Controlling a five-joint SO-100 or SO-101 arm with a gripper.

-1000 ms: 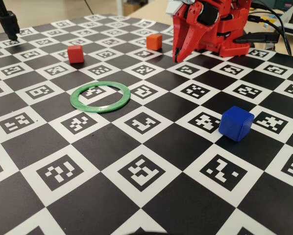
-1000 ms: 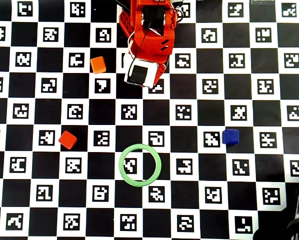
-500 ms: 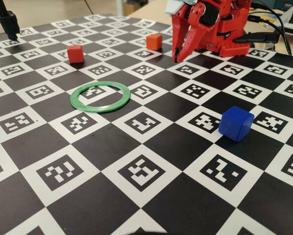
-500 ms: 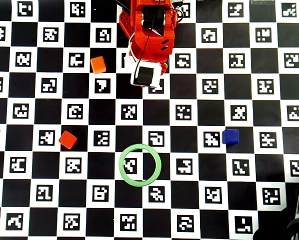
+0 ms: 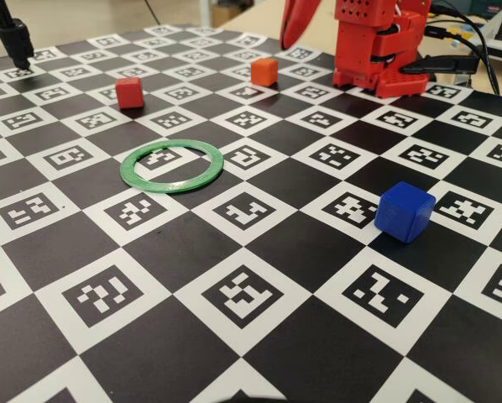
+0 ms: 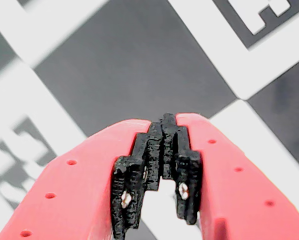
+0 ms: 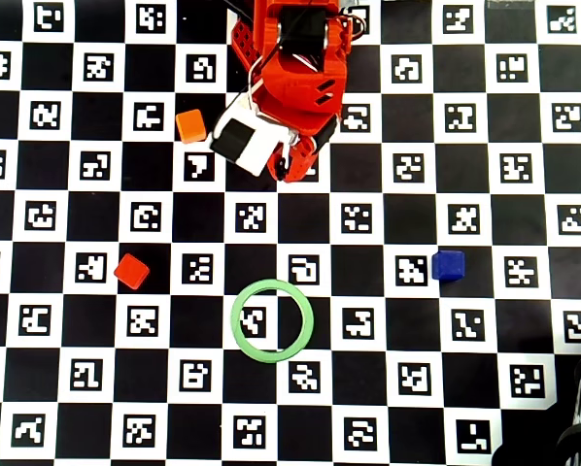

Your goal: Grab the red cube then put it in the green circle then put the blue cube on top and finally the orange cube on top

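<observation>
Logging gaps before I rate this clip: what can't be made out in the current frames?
- Gripper: the fixed view's top edge cuts off all but a red sliver; the overhead view leaves the fingertips unclear. Only the wrist view shows the jaws together.
- Red cube, blue cube, orange cube, green circle: none appear in the wrist view, which shows only blurred checkerboard.
- Arm base: upper part cropped in the fixed view.
</observation>
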